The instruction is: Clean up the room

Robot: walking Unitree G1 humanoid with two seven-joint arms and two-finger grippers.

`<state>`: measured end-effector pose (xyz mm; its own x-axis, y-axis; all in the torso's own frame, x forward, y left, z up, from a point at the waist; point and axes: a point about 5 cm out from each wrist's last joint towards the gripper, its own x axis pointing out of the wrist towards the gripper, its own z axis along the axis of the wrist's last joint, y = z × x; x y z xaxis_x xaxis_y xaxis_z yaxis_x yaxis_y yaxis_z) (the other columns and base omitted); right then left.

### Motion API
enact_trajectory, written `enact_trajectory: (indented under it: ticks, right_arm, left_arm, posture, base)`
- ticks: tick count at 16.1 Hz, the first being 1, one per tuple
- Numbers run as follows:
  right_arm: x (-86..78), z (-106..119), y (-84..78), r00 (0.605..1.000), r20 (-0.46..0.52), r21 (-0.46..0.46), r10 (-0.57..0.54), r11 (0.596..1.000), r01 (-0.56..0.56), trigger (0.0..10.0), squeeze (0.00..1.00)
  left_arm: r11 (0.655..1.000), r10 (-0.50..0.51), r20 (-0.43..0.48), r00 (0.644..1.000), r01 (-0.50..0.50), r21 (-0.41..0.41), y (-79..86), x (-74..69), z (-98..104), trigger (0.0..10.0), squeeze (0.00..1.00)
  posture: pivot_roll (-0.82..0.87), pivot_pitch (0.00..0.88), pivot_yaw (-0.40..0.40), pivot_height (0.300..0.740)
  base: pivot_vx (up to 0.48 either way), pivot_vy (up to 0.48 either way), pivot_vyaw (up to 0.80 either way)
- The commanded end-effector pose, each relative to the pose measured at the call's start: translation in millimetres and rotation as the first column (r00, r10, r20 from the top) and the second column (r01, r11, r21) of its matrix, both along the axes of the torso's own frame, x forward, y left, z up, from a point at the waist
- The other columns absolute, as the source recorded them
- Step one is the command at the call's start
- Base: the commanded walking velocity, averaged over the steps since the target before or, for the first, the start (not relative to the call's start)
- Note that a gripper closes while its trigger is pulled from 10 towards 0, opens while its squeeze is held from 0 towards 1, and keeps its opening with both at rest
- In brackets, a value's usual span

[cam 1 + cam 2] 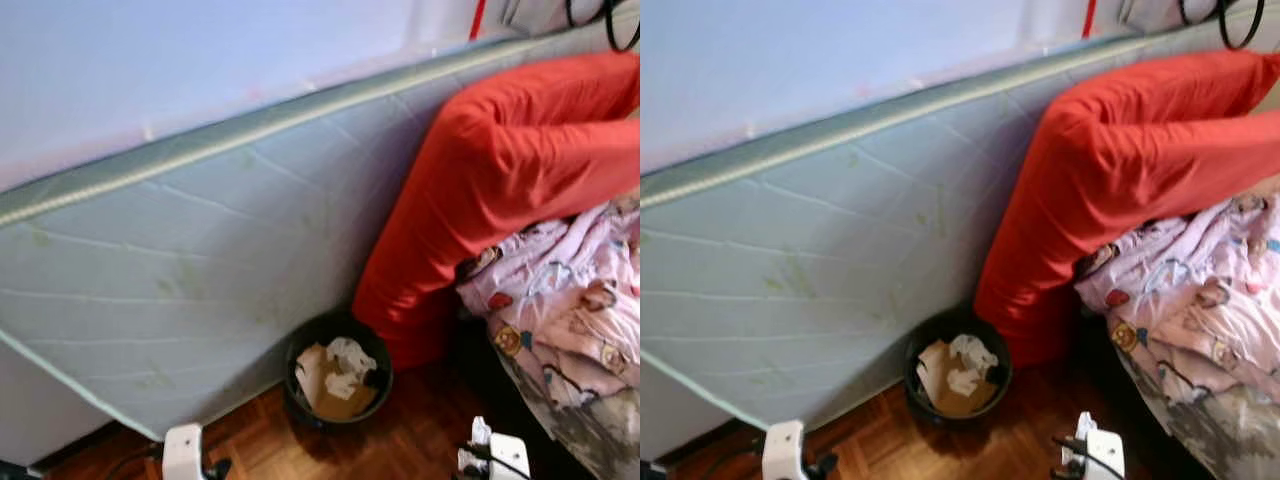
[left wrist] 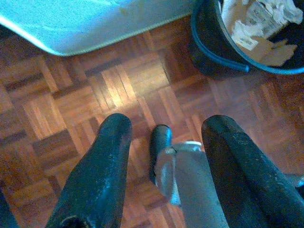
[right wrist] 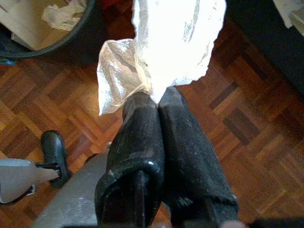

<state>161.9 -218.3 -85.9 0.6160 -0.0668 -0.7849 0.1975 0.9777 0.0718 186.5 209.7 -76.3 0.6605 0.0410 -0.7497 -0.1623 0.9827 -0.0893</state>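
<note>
A black round bin [image 1: 304, 350] stands on the parquet floor against a leaning mattress, with crumpled white paper and brown cardboard inside. My right gripper [image 3: 157, 102] is shut on a crumpled white sheet of paper [image 3: 175, 42], held above the floor a little to the right of the bin [image 3: 71, 45]. My left gripper [image 2: 166, 124] is open with nothing between its fingers, low over the floor to the left of the bin [image 2: 209, 54]. Both wrists show at the bottom edge of the eye views, the left arm [image 1: 184, 452] and the right arm [image 1: 497, 455].
A pale grey mattress [image 1: 200, 260] leans against the wall on the left. Red bedding [image 1: 480, 190] hangs down just right of the bin. A pink cartoon-print quilt [image 1: 570, 310] lies on the bed at the right. Parquet floor [image 2: 71, 95] spreads in front.
</note>
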Motion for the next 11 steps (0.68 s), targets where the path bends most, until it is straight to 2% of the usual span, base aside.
enact_trajectory:
  ticks: [1, 11]
  right_arm:
    - [-5.1, -1.1, -4.6, 1.000, -0.015, -0.014, 0.003, 1.000, -0.004, 10.0, 0.00]
    - [-3.9, -0.6, -3.6, 1.000, -0.005, 0.001, 0.007, 1.000, -0.007, 10.0, 0.00]
  left_arm:
    - [1.000, -0.011, -0.015, 1.000, 0.011, -0.005, -4.6, -2.8, -2.4, 10.0, 0.00]
    - [1.000, 0.007, -0.025, 1.000, -0.007, -0.004, -4.0, -4.7, -3.5, 10.0, 0.00]
  posture:
    - [0.06, 0.079, 0.007, 0.740]
    - [0.05, 0.079, 0.005, 0.740]
  base:
    - [0.000, 0.000, 0.00]
    - [0.000, 0.000, 0.78]
